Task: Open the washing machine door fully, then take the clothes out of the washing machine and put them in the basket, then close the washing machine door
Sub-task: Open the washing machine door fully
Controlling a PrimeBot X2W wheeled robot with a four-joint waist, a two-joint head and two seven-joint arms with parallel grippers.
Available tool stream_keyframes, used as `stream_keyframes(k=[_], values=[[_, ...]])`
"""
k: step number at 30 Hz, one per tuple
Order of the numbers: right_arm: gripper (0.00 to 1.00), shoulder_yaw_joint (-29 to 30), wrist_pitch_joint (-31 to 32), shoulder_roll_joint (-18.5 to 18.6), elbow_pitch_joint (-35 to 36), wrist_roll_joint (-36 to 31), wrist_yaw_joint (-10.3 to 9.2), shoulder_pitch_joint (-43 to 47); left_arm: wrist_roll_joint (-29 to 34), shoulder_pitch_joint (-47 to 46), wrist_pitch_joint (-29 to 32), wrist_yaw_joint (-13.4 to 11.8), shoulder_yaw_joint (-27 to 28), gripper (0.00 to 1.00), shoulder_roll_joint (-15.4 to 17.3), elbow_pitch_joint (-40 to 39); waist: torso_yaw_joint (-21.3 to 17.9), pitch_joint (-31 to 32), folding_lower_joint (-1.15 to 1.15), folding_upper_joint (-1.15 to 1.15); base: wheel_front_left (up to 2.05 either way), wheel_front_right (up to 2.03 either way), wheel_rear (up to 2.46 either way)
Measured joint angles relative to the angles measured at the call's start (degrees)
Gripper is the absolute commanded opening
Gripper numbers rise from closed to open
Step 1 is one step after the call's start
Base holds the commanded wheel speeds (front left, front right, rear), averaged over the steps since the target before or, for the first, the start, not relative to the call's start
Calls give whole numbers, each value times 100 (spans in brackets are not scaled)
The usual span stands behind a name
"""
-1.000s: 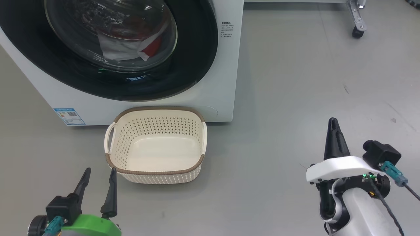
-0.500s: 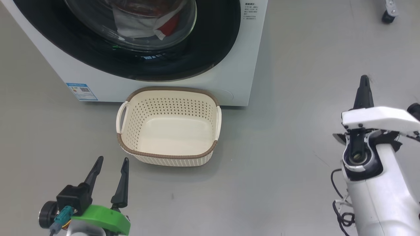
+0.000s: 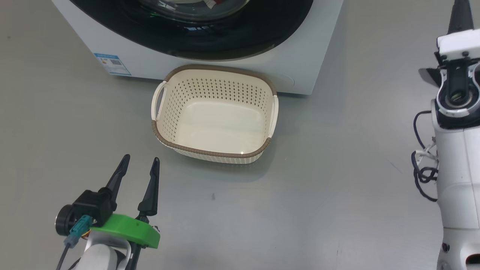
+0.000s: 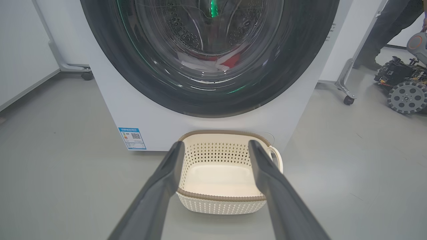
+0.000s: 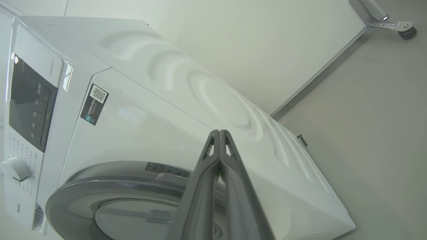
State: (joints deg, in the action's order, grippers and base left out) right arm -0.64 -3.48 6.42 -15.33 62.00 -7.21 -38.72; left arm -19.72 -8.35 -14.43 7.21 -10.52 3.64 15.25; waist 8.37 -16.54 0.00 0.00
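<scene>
Left gripper (image 3: 141,158) stood apart, empty, near the empty basket (image 3: 210,153). Right gripper (image 5: 219,132) was pressed together, empty, beside the washer (image 3: 303,71). Its door (image 4: 300,66) was closed with the clothes (image 4: 230,61) behind it.

One washing machine (image 4: 113,110), one door (image 4: 283,60), one basket (image 3: 217,92), one left hand (image 3: 141,158), one right hand (image 5: 219,133), several labels (image 3: 112,64)

Light was bright, even and came from above. The basket (image 3: 213,88) cast a soft shadow on the floor (image 3: 337,168). Green glints and glare streaked the washing machine door (image 4: 110,66). Wrist views bowed at their edges.
</scene>
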Motion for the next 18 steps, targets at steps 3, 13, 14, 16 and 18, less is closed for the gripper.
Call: stream_keyframes(k=[3,13,14,16,18], values=[[0,25,212,102,-100,44,0,-382,-32,-120,-1,0,-76,100,-26,-10,109,-164,0,0,0,0,0],[0,224,746,214,-668,312,-2,-1388,-131,-442,-1,0,-280,100,-77,4,504,-655,0,0,0,0,0],[0,221,821,211,-737,344,-1,-1446,-157,-473,-1,0,-293,100,-80,9,546,-695,0,0,0,0,0],[0,219,961,201,-844,416,-2,-1545,-203,-523,-1,0,-341,100,-85,31,632,-767,0,0,0,0,0],[0,225,1079,158,-951,537,-2,-1653,-203,-571,-1,1,-410,100,-91,69,720,-827,0,0,0,0,0]])
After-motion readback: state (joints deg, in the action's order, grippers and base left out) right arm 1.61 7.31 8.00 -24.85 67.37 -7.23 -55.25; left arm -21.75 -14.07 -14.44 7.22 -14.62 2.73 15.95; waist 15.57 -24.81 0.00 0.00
